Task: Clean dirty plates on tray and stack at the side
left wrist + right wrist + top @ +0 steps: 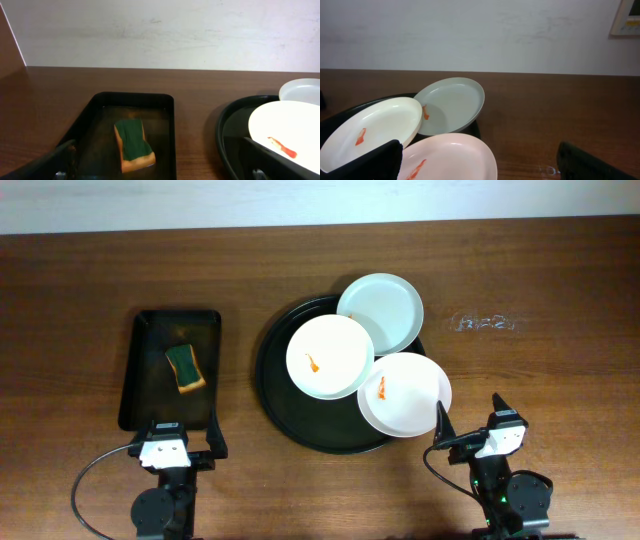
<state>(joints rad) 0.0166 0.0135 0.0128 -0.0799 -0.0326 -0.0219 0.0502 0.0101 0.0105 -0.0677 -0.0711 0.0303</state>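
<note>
Nearest, at the near edge on the left: the left arm (163, 448). Left jaws spread wide, gripping nothing, just short of the near end of the rectangular black tray (150, 395) and pointed toward it. In that tray's middle, a sponge (186, 368), green face up over a yellow layer, lying at a slant.

Right of it, across a strip of bare wood surface (80, 300), the tray (272, 375): round, black, raised rim. On it, all three plates (340, 345), white and shallow.
- Left plate (330, 370) wholly inside the rim, with an orange-red smear (312, 363) left of its centre.
- Far plate (381, 312) jutting past the far right rim, its edge overlapping the left plate's.
- Near right plate (410, 400) hanging over the near right rim above the wood, with a second smear (383, 388) on its left part, also meeting the left plate.

Farthest right, at the near edge: the right arm (500, 442). Right jaws likewise spread wide and empty, one tip over that plate's near edge from overhead; contact impossible to tell.
</note>
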